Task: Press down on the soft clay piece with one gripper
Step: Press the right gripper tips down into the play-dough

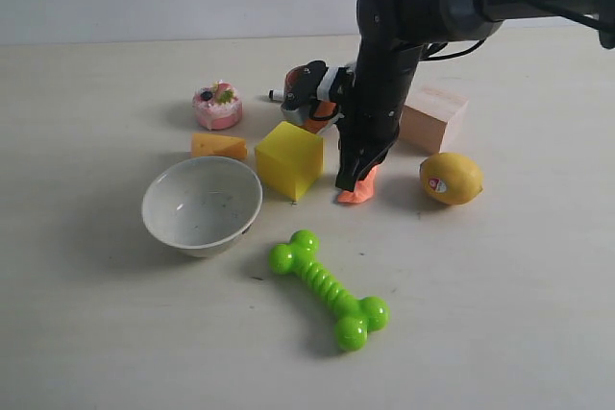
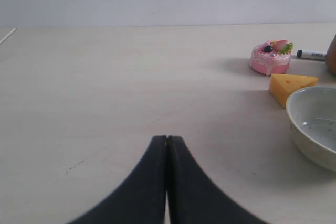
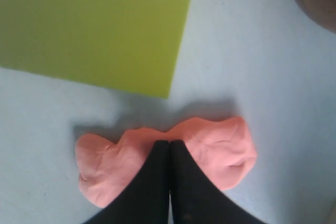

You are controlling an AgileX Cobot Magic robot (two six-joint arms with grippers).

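The soft clay piece [image 1: 358, 192] is a salmon-orange lump on the table between the yellow cube [image 1: 288, 158] and the lemon [image 1: 451, 178]. My right gripper [image 1: 347, 183] points straight down on it, shut, with its closed black tips resting on the middle of the clay [image 3: 226, 150]. In the right wrist view the right gripper [image 3: 169, 142] covers the lump's centre, and the clay bulges out on both sides. My left gripper [image 2: 167, 138] is shut with nothing in it, over bare table. It is out of the exterior view.
A white bowl [image 1: 154, 208], a cheese wedge [image 1: 218, 146] and a pink cake [image 1: 217, 106] stand to the left. A green bone toy [image 1: 327, 287] lies in front. A wooden block [image 1: 434, 117] sits behind the lemon. A marker [image 1: 274, 95] lies behind the cube.
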